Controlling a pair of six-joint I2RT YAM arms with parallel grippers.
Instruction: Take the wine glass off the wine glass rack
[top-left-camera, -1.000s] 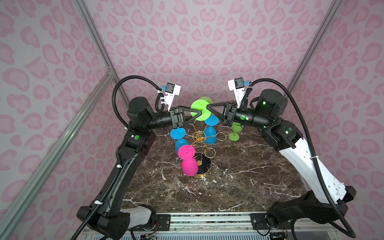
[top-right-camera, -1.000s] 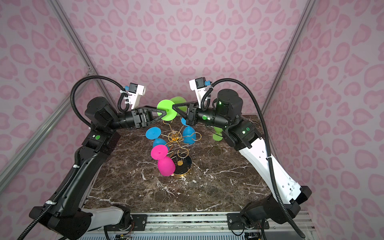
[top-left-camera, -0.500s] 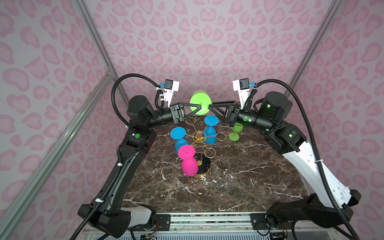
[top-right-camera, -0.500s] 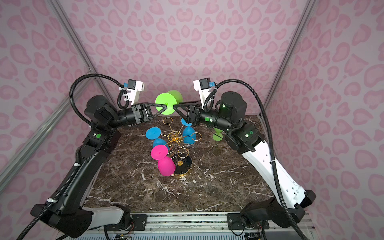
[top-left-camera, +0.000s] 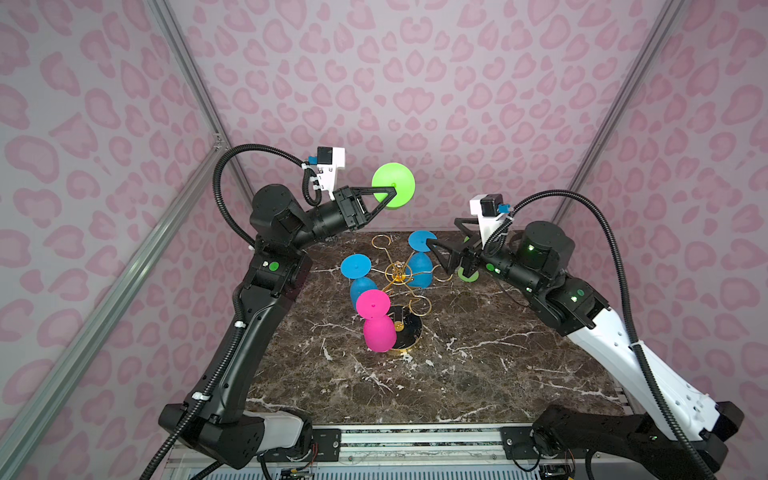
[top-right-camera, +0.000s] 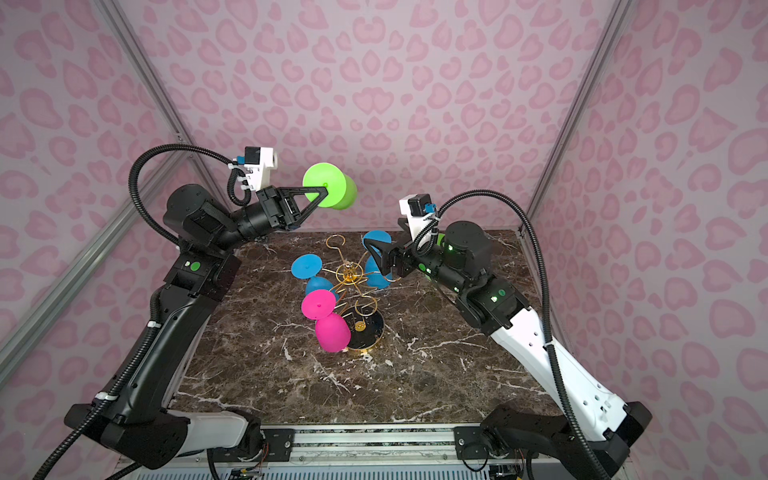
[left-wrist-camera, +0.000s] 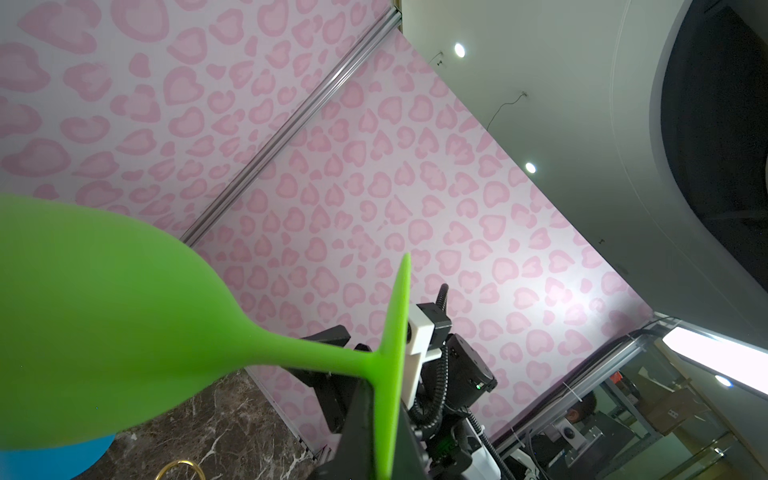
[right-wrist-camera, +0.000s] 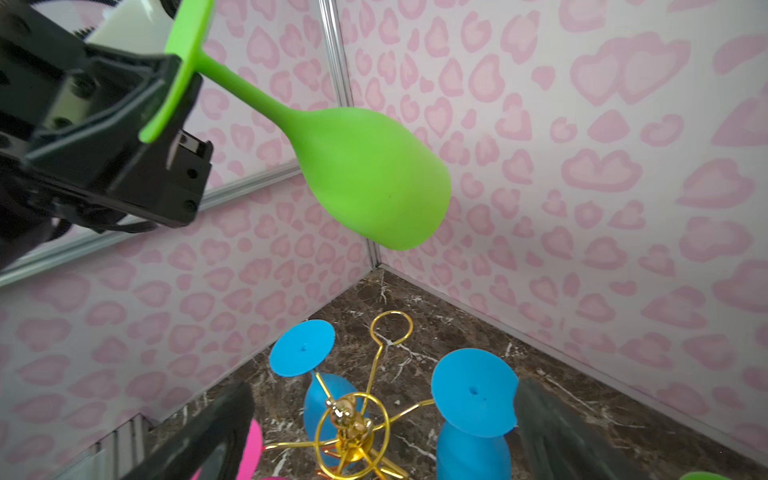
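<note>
The green wine glass (top-left-camera: 393, 185) (top-right-camera: 332, 189) (right-wrist-camera: 365, 174) is off the rack and lies level in the air over the table's back edge. My left gripper (top-left-camera: 392, 192) (top-right-camera: 325, 192) (left-wrist-camera: 384, 399) is shut on its round foot. Its bowl (left-wrist-camera: 104, 324) points toward the back wall. The gold wire wine glass rack (top-left-camera: 398, 272) (top-right-camera: 351, 272) (right-wrist-camera: 349, 419) stands mid-table on a black base (top-left-camera: 411, 330). My right gripper (top-left-camera: 444, 234) (top-right-camera: 384, 237) (right-wrist-camera: 380, 432) is open and empty, just right of the rack beside a hanging blue glass (top-left-camera: 420, 257) (right-wrist-camera: 473, 395).
A second blue glass (top-left-camera: 355, 266) (right-wrist-camera: 302, 347) and a pink glass (top-left-camera: 373, 303) (top-right-camera: 318, 304) hang from the rack's left and front arms. Another green glass (top-left-camera: 467, 274) stands on the marble behind my right gripper. Pink patterned walls close in the back and sides.
My left gripper closed on the green glass's foot and lifted it up and back. My right gripper let go, opened wide and dropped down to the right of the rack.
</note>
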